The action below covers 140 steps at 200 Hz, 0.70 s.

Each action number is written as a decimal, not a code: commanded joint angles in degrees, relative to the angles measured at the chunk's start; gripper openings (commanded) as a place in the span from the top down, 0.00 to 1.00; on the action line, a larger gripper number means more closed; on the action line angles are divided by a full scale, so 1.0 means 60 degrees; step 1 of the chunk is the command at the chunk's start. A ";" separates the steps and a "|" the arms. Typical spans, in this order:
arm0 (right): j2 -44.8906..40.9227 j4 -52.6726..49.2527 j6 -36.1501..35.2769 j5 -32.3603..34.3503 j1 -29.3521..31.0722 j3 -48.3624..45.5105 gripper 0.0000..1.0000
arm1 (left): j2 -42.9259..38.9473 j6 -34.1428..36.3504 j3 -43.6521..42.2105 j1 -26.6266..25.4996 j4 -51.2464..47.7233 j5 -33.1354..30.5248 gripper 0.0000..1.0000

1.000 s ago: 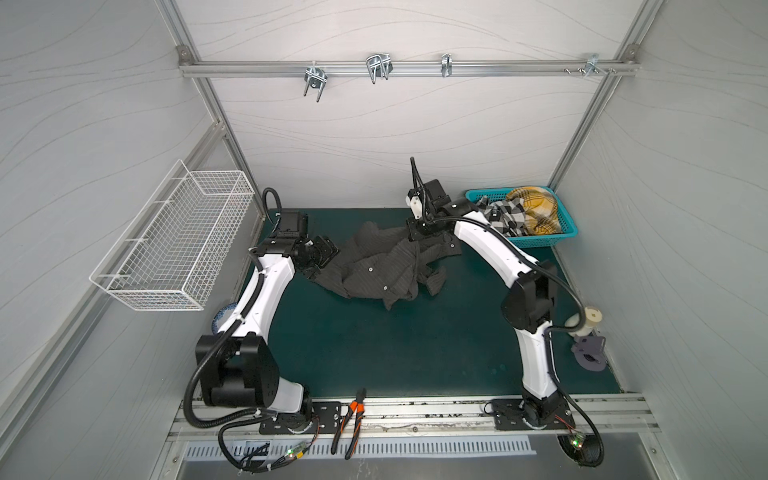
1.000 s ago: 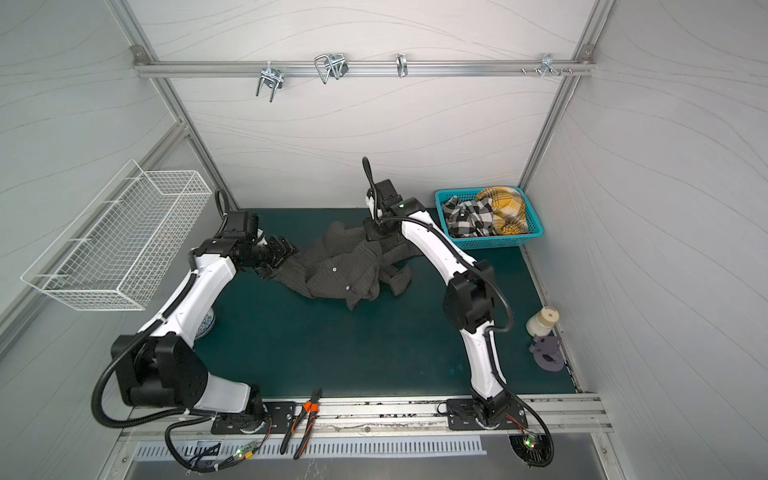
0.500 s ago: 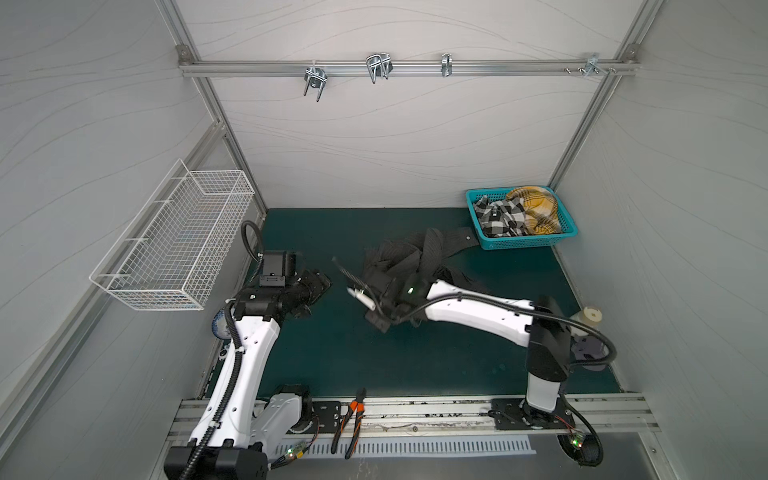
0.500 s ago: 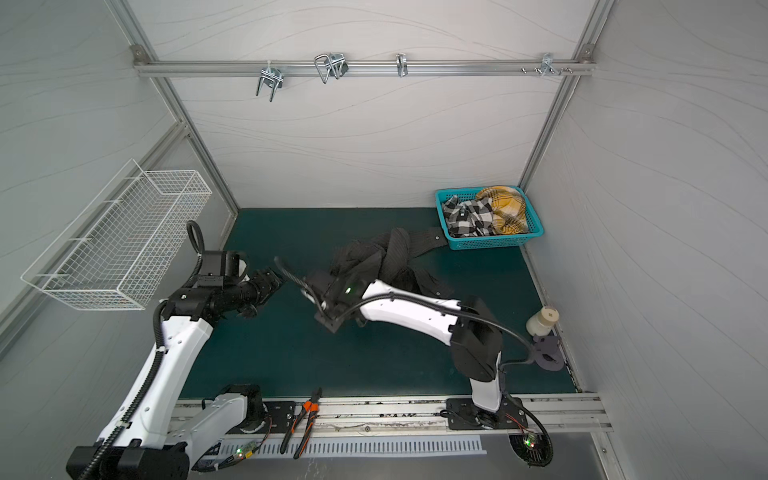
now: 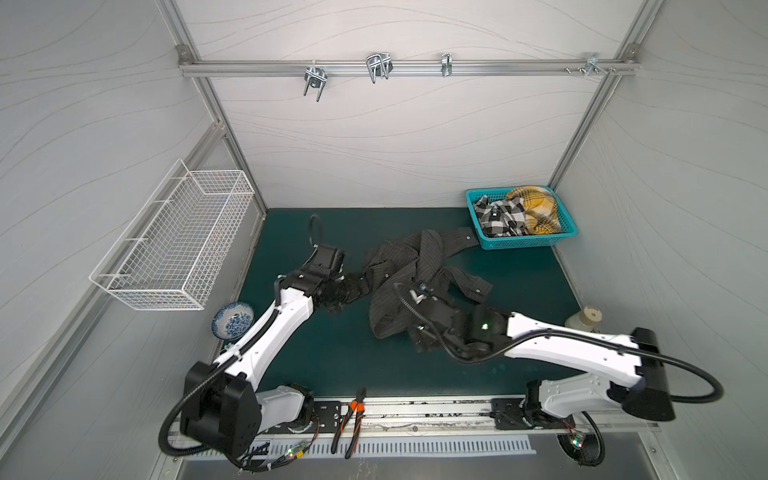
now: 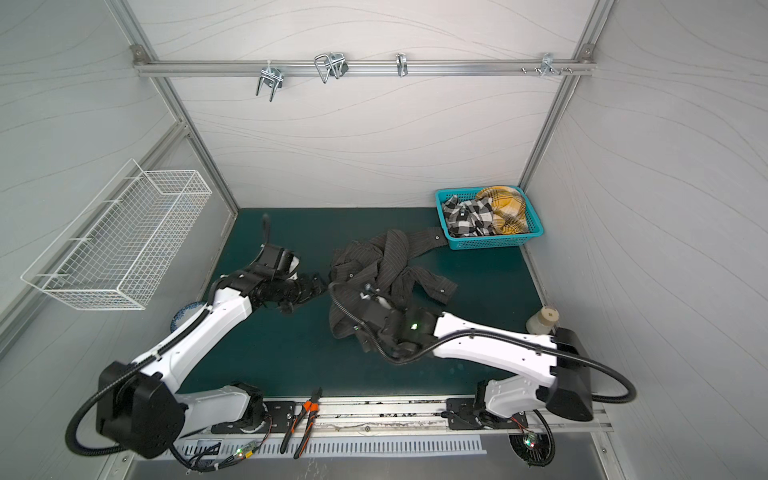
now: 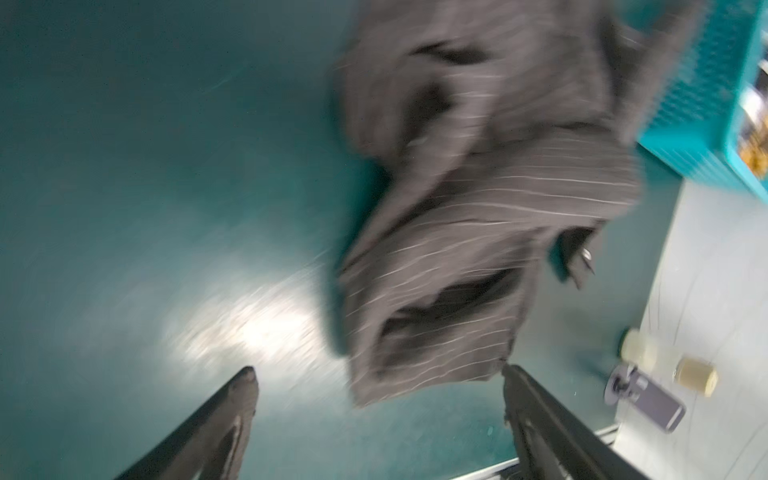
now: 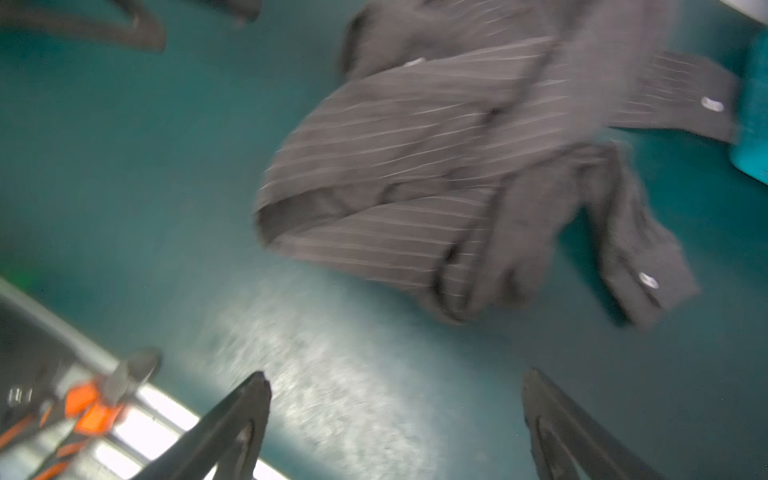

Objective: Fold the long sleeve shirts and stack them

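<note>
One of the long sleeve shirts (image 5: 415, 266) (image 6: 384, 259), dark grey with thin pale pinstripes, lies crumpled mid-mat, one cuffed sleeve trailing toward the back right. My left gripper (image 5: 356, 287) (image 6: 318, 283) (image 7: 379, 370) is at the shirt's left edge. It is open, and a loose end of the shirt (image 7: 457, 257) lies just ahead of its fingertips, not pinched. My right gripper (image 5: 422, 343) (image 6: 374, 345) (image 8: 395, 376) hovers over bare mat just in front of the shirt (image 8: 436, 174), open and empty. Both wrist views are blurred.
A teal basket (image 5: 478, 224) (image 6: 446, 232) holding plaid garments stands at the back right. A white wire basket (image 5: 174, 245) hangs on the left wall, with a blue patterned bowl (image 5: 233, 325) below it. Orange-handled pliers (image 5: 351, 419) lie on the front rail. A cream spool (image 5: 584, 318) stands at the mat's right edge.
The right gripper has left the back of the mat, swung round to the shirt's front side and opened. The shirt has shifted toward the middle. The left arm drew back, then returned to the shirt's edge.
</note>
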 commanded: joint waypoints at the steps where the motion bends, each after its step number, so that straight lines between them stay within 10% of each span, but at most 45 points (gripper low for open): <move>1: -0.0949 -0.0223 0.1306 -0.2218 -0.2512 -0.1063 0.09 | 0.1147 0.1457 0.1200 -0.0452 0.0811 -0.0420 0.08; 54: -0.2207 0.0533 0.1413 -0.5200 -0.5889 -0.2941 0.16 | 0.3625 0.3593 0.3665 -0.2677 -0.0139 -0.1709 0.20; 86: -0.1681 0.0716 0.1316 -0.5980 -0.6578 -0.3255 0.22 | 0.4800 0.3889 0.4224 -0.4018 -0.0705 -0.3337 0.43; 140: -0.1800 0.1074 0.1255 -0.6650 -0.7012 -0.3638 0.27 | 0.5762 0.3635 0.4326 -0.4608 -0.0439 -0.5854 0.42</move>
